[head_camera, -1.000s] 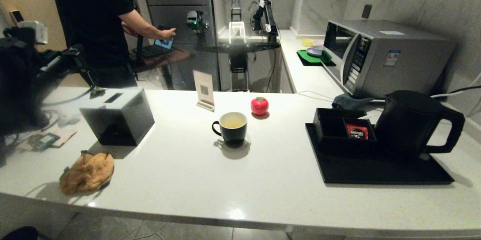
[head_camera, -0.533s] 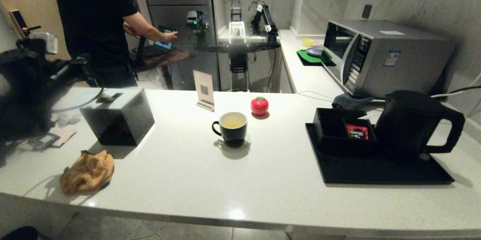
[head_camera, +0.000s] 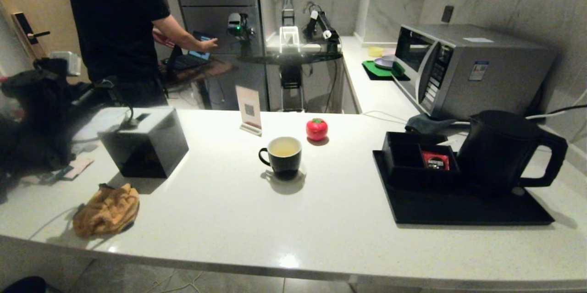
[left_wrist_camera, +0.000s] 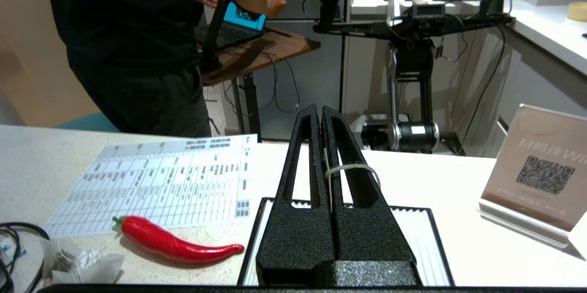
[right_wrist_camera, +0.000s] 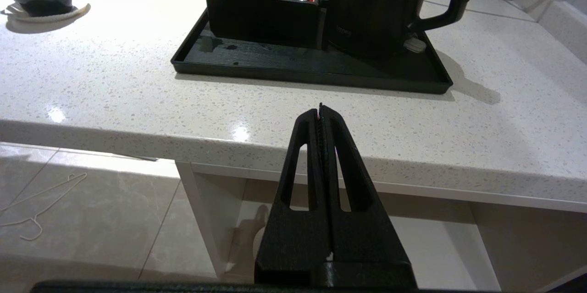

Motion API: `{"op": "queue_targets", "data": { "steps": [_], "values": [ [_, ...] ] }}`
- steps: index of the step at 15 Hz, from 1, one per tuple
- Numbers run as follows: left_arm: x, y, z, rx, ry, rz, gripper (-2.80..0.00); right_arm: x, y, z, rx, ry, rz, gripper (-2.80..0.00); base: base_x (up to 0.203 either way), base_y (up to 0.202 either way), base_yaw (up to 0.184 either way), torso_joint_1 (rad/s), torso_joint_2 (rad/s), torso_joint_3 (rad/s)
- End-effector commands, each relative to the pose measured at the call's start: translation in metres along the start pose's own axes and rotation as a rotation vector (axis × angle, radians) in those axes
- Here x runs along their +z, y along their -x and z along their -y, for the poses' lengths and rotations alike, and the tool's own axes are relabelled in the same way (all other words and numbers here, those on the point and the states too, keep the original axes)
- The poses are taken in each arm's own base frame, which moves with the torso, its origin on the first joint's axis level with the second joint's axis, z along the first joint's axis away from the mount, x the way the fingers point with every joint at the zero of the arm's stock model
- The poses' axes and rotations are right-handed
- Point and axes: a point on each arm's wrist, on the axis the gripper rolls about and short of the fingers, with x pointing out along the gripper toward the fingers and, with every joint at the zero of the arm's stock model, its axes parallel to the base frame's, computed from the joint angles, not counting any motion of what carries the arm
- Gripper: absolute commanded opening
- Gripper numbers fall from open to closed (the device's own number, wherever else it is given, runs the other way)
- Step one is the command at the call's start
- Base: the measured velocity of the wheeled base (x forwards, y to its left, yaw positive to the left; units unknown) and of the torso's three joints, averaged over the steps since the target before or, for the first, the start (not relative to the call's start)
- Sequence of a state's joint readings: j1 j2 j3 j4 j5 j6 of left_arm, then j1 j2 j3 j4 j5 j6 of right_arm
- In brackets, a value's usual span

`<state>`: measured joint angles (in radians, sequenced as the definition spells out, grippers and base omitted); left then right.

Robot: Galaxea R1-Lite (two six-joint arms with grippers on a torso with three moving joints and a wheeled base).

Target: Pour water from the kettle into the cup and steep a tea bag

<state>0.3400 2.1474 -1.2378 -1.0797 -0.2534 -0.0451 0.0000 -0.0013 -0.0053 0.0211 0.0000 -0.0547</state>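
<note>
Since the earlier head frames, my left arm at the far left edge has lowered and shifted a little to the right, and the person (head_camera: 119,22) behind the desk has edged to the right; the objects on the desk lie as before. Left gripper (left_wrist_camera: 321,112): fingers pressed together, holding nothing, a pale string looped round one finger, poised over a white ribbed panel in a black frame (left_wrist_camera: 412,219). Beside that panel on the desk lie a red chili pepper (left_wrist_camera: 174,245) and a printed sheet (left_wrist_camera: 160,183); a QR-code sign (left_wrist_camera: 541,178) stands on the other side. Right gripper (right_wrist_camera: 321,109): likewise closed and empty, parked below and in front of the desk edge. I see the cup (head_camera: 283,155) upright near the middle of the desk, filled with pale yellowish water (head_camera: 284,147), its handle to the left in the head view. Just behind it sits a red tomato-shaped object (head_camera: 317,129). The kettle (head_camera: 504,151) stands upright on a black tray (head_camera: 458,210) at the right, handle pointing right, with a black compartment box (head_camera: 419,160) touching its left side; one compartment holds a red sachet (head_camera: 434,160). A black tissue box (head_camera: 144,144) and a crumpled brown cloth (head_camera: 106,210) occupy the left of the desk. A microwave (head_camera: 463,68) stands behind the tray.
</note>
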Motion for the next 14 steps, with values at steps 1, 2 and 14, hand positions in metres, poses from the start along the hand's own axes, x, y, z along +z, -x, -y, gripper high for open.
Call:
{"op": "queue_targets", "data": {
  "steps": [1,2,14],
  "values": [
    [-0.003,-0.003,-0.002,0.001,0.0,0.003,-2.8,0.0,0.0,0.0,0.0,0.001,-0.001,-2.8,0.0,0.0,0.0,0.0,0.0,0.0],
    [-0.003,-0.006,-0.003,0.0,-0.003,0.013,-2.8,0.0,0.0,0.0,0.0,0.001,-0.001,-2.8,0.0,0.0,0.0,0.0,0.0,0.0],
    [-0.004,-0.025,-0.007,-0.004,-0.014,0.062,-2.8,0.0,0.0,0.0,0.0,0.001,-0.001,-2.8,0.0,0.0,0.0,0.0,0.0,0.0]
  ]
}}
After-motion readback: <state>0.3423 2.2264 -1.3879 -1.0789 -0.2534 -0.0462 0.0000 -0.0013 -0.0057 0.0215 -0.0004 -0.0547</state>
